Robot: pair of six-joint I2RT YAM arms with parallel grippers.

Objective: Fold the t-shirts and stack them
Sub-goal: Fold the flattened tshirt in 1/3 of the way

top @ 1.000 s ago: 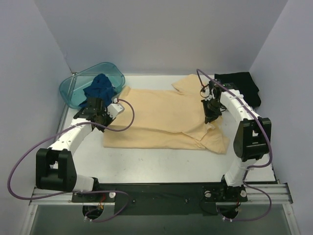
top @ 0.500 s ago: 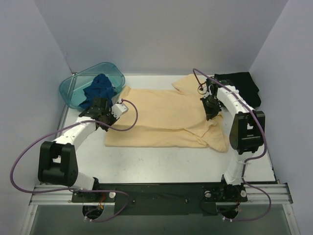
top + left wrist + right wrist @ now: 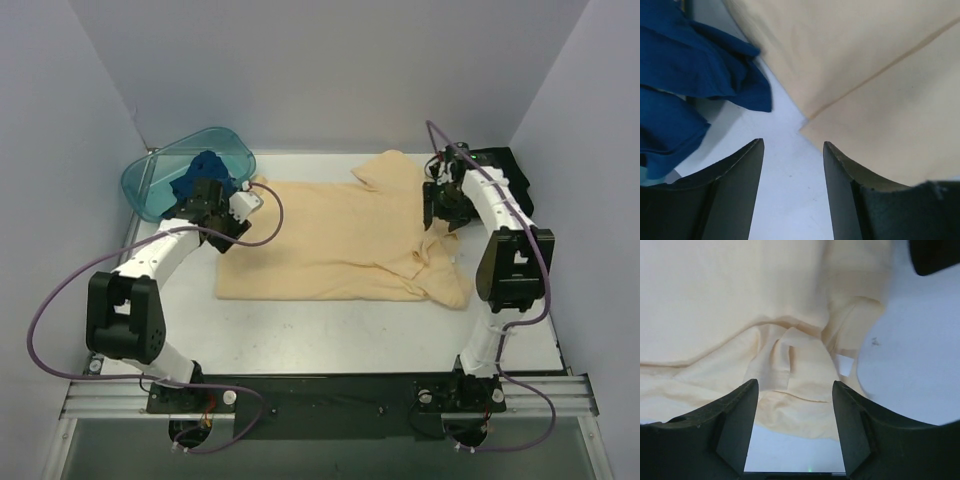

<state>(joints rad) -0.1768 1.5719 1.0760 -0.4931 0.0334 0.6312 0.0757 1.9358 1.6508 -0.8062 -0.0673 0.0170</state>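
Observation:
The pale yellow-tan t-shirt (image 3: 340,240) lies folded over on itself across the middle of the table. My left gripper (image 3: 232,225) hovers open at its left end. In the left wrist view the left gripper (image 3: 792,145) has only bare table between its fingers, and the tan t-shirt (image 3: 880,90) has a corner just ahead to the right. My right gripper (image 3: 437,212) is open above the rumpled sleeve at the right end; the right gripper (image 3: 795,385) holds nothing over the tan t-shirt (image 3: 740,300). A dark blue t-shirt (image 3: 205,175) sits bunched in the basin. A black t-shirt (image 3: 500,170) lies at the back right.
The teal plastic basin (image 3: 150,180) stands at the back left, right behind my left gripper, with the blue t-shirt (image 3: 690,65) spilling over its edge. The black t-shirt (image 3: 935,255) lies just beyond my right gripper. White walls close in the back and both sides.
Both grippers were shut on the tan t-shirt's ends and carried it toward the back. They have since opened, let go of the cloth and risen slightly.

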